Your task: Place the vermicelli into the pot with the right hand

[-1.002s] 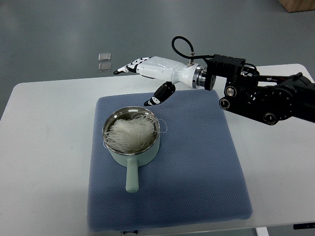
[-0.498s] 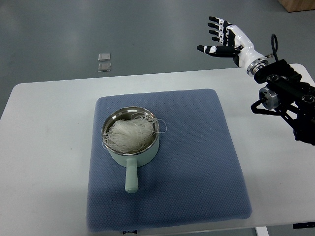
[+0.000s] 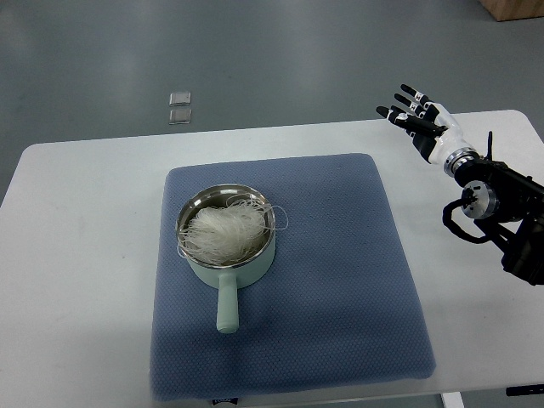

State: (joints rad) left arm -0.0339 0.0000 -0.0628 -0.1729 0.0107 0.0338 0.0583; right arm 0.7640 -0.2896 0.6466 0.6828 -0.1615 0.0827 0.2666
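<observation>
A grey floor (image 3: 255, 51) lay behind the white worktop (image 3: 76, 255), and two small clear squares (image 3: 180, 108) sat on that floor, one just behind the other. On the worktop was one blue mat (image 3: 340, 280), probably there to keep the cookware from sliding. One pale green pot (image 3: 226, 242) stood on the left half of the mat with its handle pointing to the near edge. The one bundle of vermicelli (image 3: 223, 232) was inside the pot, with some threads hanging over the rim. Far to the right, the right hand (image 3: 419, 119) was raised over the worktop's back corner, its fingers (image 3: 406, 104) apart and holding nothing, well apart from the pot. I judged the task as finished.
</observation>
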